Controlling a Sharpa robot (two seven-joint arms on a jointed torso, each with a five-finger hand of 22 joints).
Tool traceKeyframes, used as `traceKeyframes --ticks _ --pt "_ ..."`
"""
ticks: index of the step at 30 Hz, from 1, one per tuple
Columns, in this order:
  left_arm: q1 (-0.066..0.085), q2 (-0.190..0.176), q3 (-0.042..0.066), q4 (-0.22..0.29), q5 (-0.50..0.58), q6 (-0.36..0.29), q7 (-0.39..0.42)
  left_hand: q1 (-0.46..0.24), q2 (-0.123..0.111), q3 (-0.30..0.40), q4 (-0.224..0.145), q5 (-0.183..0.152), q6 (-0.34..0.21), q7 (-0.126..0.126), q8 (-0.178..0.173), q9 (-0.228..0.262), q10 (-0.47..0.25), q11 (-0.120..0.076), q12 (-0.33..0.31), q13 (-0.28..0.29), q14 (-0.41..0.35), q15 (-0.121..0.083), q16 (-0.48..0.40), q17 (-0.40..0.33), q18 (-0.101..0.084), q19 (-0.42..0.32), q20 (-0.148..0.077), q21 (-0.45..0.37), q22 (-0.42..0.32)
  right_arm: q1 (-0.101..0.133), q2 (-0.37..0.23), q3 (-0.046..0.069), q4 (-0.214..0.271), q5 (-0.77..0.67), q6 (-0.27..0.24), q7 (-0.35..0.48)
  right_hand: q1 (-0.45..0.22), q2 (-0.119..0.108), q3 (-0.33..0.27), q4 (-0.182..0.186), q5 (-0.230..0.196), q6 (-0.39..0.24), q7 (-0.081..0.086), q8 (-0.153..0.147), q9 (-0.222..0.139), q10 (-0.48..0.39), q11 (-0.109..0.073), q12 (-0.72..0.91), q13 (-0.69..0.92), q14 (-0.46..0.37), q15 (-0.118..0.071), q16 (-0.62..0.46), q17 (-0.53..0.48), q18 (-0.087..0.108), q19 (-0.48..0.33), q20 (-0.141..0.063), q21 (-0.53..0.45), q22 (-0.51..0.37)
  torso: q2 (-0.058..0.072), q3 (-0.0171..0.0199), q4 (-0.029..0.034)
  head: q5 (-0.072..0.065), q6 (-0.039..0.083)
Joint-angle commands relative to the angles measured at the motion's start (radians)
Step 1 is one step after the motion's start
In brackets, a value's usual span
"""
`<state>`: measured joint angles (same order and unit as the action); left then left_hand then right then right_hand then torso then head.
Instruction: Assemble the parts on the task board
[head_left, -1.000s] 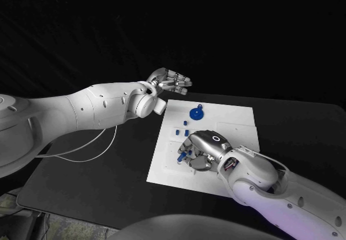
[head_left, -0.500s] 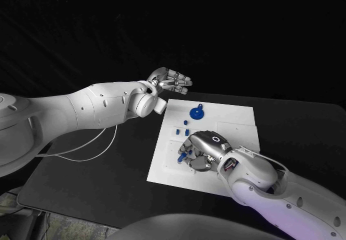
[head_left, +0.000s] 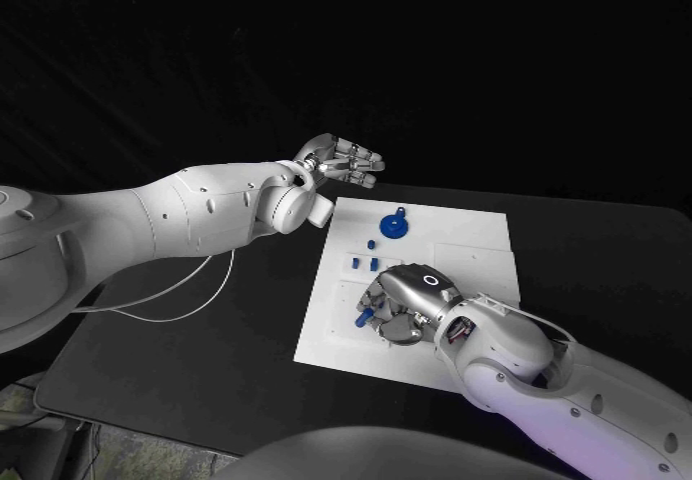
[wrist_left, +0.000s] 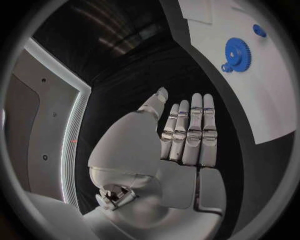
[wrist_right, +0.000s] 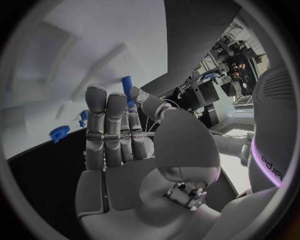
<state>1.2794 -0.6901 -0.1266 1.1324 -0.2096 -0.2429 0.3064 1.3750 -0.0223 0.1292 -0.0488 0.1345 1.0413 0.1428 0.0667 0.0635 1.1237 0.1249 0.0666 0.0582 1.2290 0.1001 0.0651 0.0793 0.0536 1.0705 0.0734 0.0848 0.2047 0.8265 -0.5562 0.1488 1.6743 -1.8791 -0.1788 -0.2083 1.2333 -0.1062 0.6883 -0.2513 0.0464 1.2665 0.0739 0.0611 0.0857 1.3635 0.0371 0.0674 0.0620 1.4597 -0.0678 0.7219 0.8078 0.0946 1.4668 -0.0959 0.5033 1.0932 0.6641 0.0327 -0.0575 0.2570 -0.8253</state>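
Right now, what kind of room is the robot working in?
Probably a robotics lab or test room. The robot works at a black table holding a white task board with small blue parts such as a blue gear, and the right wrist view shows desks cluttered with equipment in the background.

We see our right hand has shifted slightly on the task board, its fingers now pinching a blue part.

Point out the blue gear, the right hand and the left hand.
blue gear (head_left: 394, 228), head view, middle of its disc.
right hand (head_left: 405, 300), head view, back of the hand.
left hand (head_left: 343, 160), head view, its fingers.
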Motion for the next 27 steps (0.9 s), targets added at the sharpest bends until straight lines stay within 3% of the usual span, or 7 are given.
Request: traceKeyframes --ticks 1,9,21,23,24,27 --pt "0.000 0.002 0.001 0.002 0.000 0.013 0.008 0.001 0.011 -0.001 0.003 -0.004 0.000 -0.004 -0.001 0.000 0.001 -0.001 -0.005 0.000 -0.008 -0.003 -0.003 -0.001 -0.002 0.002 0.007 0.006 -0.009 -0.001 0.002 -0.004 -0.005 -0.019 0.027 0.001 0.005 0.015 -0.001 -0.007 0.002 0.006 -0.001 0.004 0.001 0.031 -0.026 0.003 0.006 -0.003 -0.008 -0.005 0.001 0.018 0.040 -0.005 -0.001 0.001 0.000 0.0002 0.0005 0.001 -0.001" --pt "0.000 0.001 0.001 0.002 0.000 0.013 0.007 0.001 0.011 -0.001 0.003 -0.004 0.000 -0.004 -0.001 0.000 0.001 -0.001 -0.005 0.000 -0.008 -0.003 -0.003 -0.001 -0.002 0.002 0.007 0.006 -0.009 -0.001 0.005 -0.020 -0.012 -0.029 0.036 -0.003 0.005 0.016 -0.003 -0.009 0.002 0.005 -0.001 0.004 0.001 0.031 -0.026 0.003 0.006 -0.002 -0.007 -0.005 0.002 0.018 0.039 -0.005 -0.002 0.001 0.000 0.0007 0.0003 0.003 -0.004" --pt "0.000 0.003 0.001 0.001 0.000 0.014 0.006 0.001 0.011 -0.001 0.003 -0.004 0.000 -0.004 -0.001 0.000 0.001 -0.001 -0.005 0.000 -0.008 -0.003 -0.003 -0.001 -0.002 0.002 0.007 0.006 -0.009 -0.001 0.020 -0.026 -0.015 -0.034 0.037 -0.012 -0.003 0.011 -0.009 -0.008 0.004 -0.002 0.002 0.002 -0.001 0.022 -0.024 0.000 0.004 -0.004 -0.007 -0.009 0.000 0.019 0.037 -0.004 -0.020 -0.005 0.000 -0.0003 0.0003 0.001 -0.003" --pt "0.000 0.003 0.001 0.001 0.000 0.014 0.006 0.001 0.011 -0.001 0.003 -0.004 0.000 -0.004 -0.001 0.000 0.001 -0.001 -0.005 0.000 -0.008 -0.003 -0.003 -0.001 -0.002 0.002 0.007 0.006 -0.009 -0.001 0.024 -0.028 -0.017 -0.027 0.046 -0.008 -0.005 0.001 -0.045 -0.008 0.026 -0.012 0.005 0.003 -0.003 0.010 -0.023 0.003 0.005 -0.004 -0.004 -0.012 -0.006 0.020 0.036 0.000 -0.029 -0.010 0.000 -0.0005 0.0003 0.001 -0.003" --pt "0.000 0.004 0.001 0.001 0.000 0.015 0.006 0.001 0.011 -0.001 0.003 -0.004 0.000 -0.004 -0.001 0.000 0.001 -0.001 -0.005 0.000 -0.008 -0.003 -0.003 -0.001 -0.002 0.002 0.007 0.006 -0.009 -0.001 0.025 -0.029 -0.018 -0.022 0.050 -0.005 -0.016 -0.008 -0.070 -0.004 0.069 -0.019 0.006 0.002 -0.005 0.004 -0.022 0.001 0.004 -0.004 -0.002 -0.011 -0.007 0.019 0.036 0.002 -0.032 -0.011 0.000 -0.0005 0.0003 0.001 -0.003" --pt "0.000 0.004 0.001 0.000 0.000 0.015 0.005 0.001 0.011 -0.001 0.003 -0.004 0.000 -0.004 -0.001 0.000 0.001 -0.001 -0.005 0.000 -0.008 -0.003 -0.003 -0.001 -0.002 0.002 0.007 0.006 -0.009 0.000 0.028 -0.035 -0.021 -0.011 0.057 0.000 -0.014 0.002 -0.155 0.003 0.097 -0.048 0.010 0.003 -0.014 -0.026 -0.014 -0.001 0.002 -0.005 0.005 -0.008 -0.011 0.022 0.037 0.008 -0.045 -0.019 0.000 -0.0009 0.0008 0.000 -0.003"
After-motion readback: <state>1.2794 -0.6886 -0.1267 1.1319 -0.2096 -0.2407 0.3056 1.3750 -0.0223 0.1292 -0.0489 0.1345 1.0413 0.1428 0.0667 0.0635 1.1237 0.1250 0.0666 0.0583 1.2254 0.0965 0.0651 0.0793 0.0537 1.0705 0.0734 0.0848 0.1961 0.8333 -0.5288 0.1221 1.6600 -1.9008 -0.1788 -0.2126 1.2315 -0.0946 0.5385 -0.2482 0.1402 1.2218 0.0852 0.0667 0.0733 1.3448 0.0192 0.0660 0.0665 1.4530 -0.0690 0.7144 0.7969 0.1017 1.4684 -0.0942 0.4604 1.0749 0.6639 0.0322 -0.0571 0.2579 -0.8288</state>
